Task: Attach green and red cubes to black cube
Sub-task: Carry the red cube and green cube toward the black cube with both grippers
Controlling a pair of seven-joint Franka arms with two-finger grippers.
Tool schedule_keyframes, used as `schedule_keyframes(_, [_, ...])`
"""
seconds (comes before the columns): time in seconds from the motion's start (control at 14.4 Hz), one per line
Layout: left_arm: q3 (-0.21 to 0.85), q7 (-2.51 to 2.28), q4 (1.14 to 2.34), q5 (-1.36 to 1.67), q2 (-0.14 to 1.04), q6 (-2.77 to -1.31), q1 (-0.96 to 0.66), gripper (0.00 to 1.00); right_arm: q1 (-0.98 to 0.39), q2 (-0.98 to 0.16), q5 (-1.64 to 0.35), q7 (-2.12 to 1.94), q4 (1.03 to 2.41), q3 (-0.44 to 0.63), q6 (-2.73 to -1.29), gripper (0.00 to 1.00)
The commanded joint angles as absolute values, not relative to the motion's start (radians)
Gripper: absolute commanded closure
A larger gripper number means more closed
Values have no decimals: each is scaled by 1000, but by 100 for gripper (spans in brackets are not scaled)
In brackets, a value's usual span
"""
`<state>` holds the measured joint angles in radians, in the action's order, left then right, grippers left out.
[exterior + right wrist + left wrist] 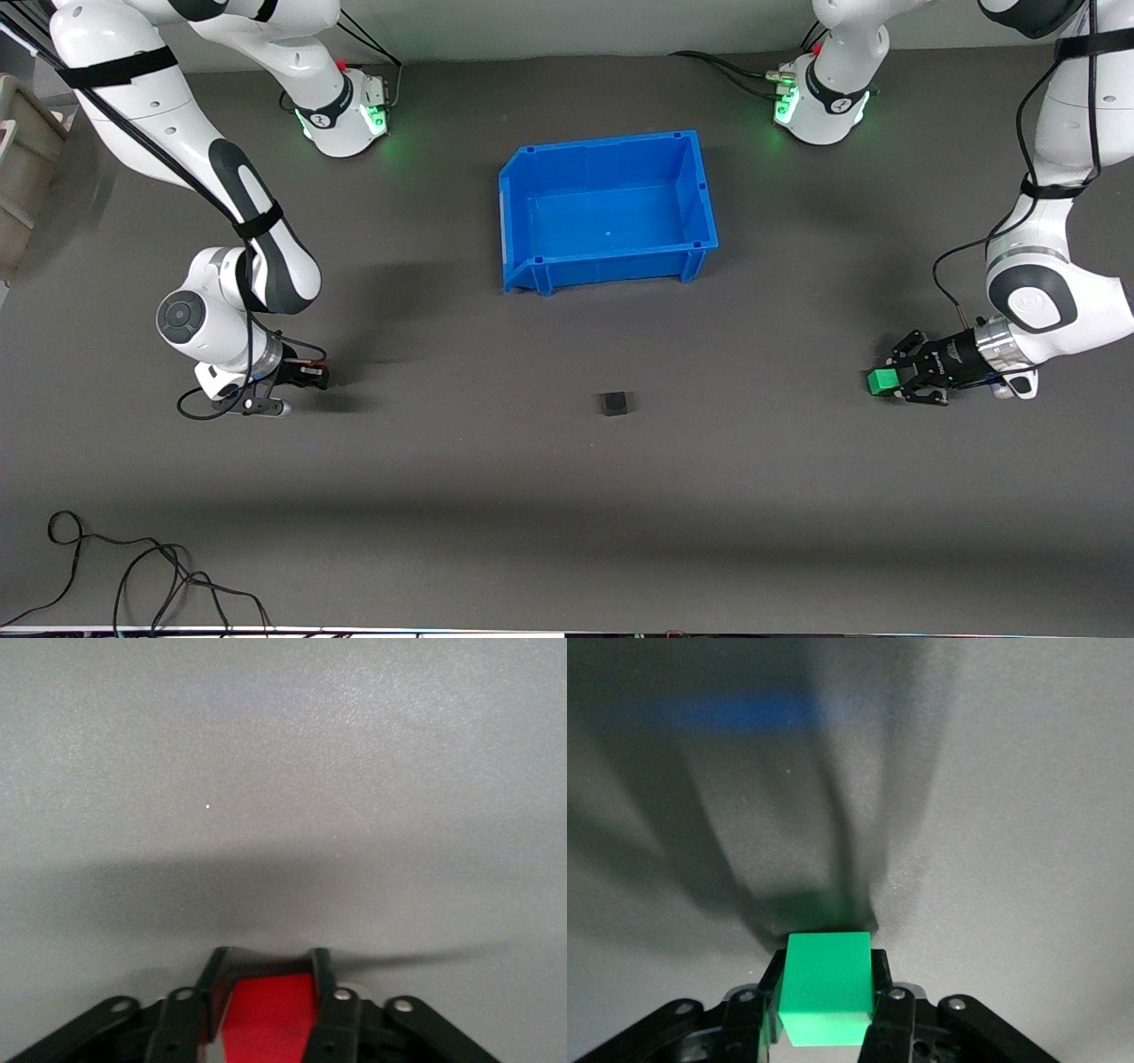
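Observation:
The black cube (613,404) sits alone on the grey table, nearer the front camera than the blue bin. My left gripper (889,382) is shut on the green cube (881,381) at the left arm's end of the table; the left wrist view shows the green cube (827,988) clamped between the fingers. My right gripper (312,376) is at the right arm's end of the table, low over the surface. The right wrist view shows it closing on the red cube (267,1017). The red cube is hidden in the front view.
An open blue bin (532,177) stands mid-table, farther from the front camera than the black cube. Black cables (133,567) lie near the front edge at the right arm's end. A beige container (27,168) sits at that end's edge.

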<state>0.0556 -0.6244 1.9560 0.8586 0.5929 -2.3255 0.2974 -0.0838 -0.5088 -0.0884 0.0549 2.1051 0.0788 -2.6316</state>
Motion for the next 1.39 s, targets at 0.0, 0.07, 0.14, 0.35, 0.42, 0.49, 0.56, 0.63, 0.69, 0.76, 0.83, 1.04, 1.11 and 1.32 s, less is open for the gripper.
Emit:
schedule_keyframes(0.0, [52,-668,1911,870,586,-2309,282,68,-84,-514,-104,60,2105,77,-2646,70])
schedule_keyframes(0.07, [52,-708,1898,862,584,-2307,269,68,-84,-512,-104,60,2105,77,-2646,78])
schedule_keyframes(0.14, [51,-745,1878,862,584,-2295,247,68,-84,-512,-104,60,2105,77,-2646,85])
schedule_keyframes(0.35, [51,-808,1824,850,584,-2257,207,68,-84,-508,-104,61,2105,77,-2645,99])
schedule_keyframes(0.42, [51,-810,1810,850,584,-2252,184,68,-83,-506,-104,61,2105,77,-2643,100])
schedule_keyframes(0.49, [52,-810,1801,850,587,-2252,163,68,-83,-503,-104,63,2103,77,-2642,100])
schedule_keyframes(0.56, [51,-814,1792,851,589,-2252,129,68,-83,-500,-104,67,2102,77,-2638,100])
schedule_keyframes(0.63, [52,-833,1787,851,591,-2253,102,68,-84,-496,-106,72,2102,77,-2637,100])
schedule_keyframes(0.69, [52,-860,1779,850,594,-2258,69,68,-87,-492,-106,74,2102,77,-2637,100])
schedule_keyframes(0.76, [51,-885,1769,851,598,-2260,31,69,-89,-488,-106,75,2100,77,-2635,100])
schedule_keyframes(0.83, [51,-908,1769,853,600,-2273,-6,70,-87,-486,-106,75,2097,77,-2634,100])
schedule_keyframes(1.04, [51,-983,1766,861,606,-2345,-112,70,-87,-482,-109,78,2097,75,-2632,100])
schedule_keyframes(1.11, [51,-998,1761,862,609,-2352,-138,70,-89,-482,-158,110,2094,75,-2632,100])
schedule_keyframes(1.32, [52,-1037,1756,865,617,-2376,-208,70,-103,-482,-370,138,2050,75,-2564,100])
